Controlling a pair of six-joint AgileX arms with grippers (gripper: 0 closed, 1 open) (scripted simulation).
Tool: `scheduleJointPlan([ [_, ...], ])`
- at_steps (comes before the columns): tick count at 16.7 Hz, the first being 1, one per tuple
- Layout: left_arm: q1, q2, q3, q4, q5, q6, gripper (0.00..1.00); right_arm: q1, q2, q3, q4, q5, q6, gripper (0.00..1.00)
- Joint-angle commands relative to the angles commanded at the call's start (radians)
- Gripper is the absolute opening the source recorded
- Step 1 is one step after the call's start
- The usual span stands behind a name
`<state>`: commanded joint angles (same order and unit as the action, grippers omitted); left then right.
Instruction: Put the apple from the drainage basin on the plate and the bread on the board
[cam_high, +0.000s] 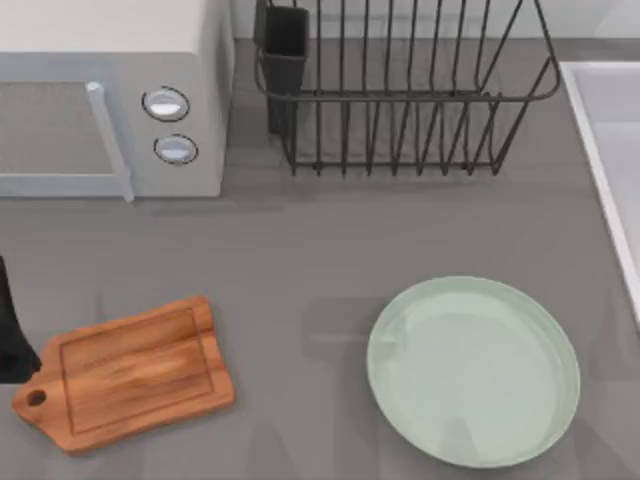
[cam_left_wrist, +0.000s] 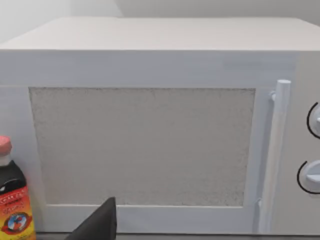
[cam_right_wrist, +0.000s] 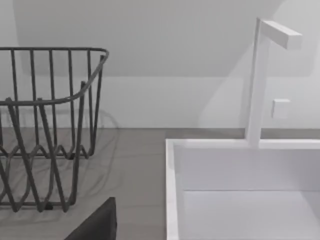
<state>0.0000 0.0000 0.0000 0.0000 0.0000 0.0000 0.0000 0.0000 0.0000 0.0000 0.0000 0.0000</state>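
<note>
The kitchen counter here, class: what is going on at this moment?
Nothing is being handled yet. The plate and the board both lie bare on the counter, in front of the microwave and the wire rack. The left arm sits at the table's left edge; the right wrist view faces the sink.

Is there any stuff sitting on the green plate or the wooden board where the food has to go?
No. The plate and the board both lie bare on the table, with nothing on top.
</note>
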Motion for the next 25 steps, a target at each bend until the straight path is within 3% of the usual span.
scheduleJointPlan([
  [4,0.000,0.000,0.000,0.000,0.000,0.000,1.00,-0.013,0.062,0.059,-0.039,0.000,-0.012,1.00],
  [8,0.000,0.000,0.000,0.000,0.000,0.000,1.00,-0.056,0.292,0.256,-0.170,0.000,-0.053,1.00],
  [25,0.000,0.000,0.000,0.000,0.000,0.000,1.00,-0.317,1.942,1.473,-0.971,0.002,-0.300,1.00],
])
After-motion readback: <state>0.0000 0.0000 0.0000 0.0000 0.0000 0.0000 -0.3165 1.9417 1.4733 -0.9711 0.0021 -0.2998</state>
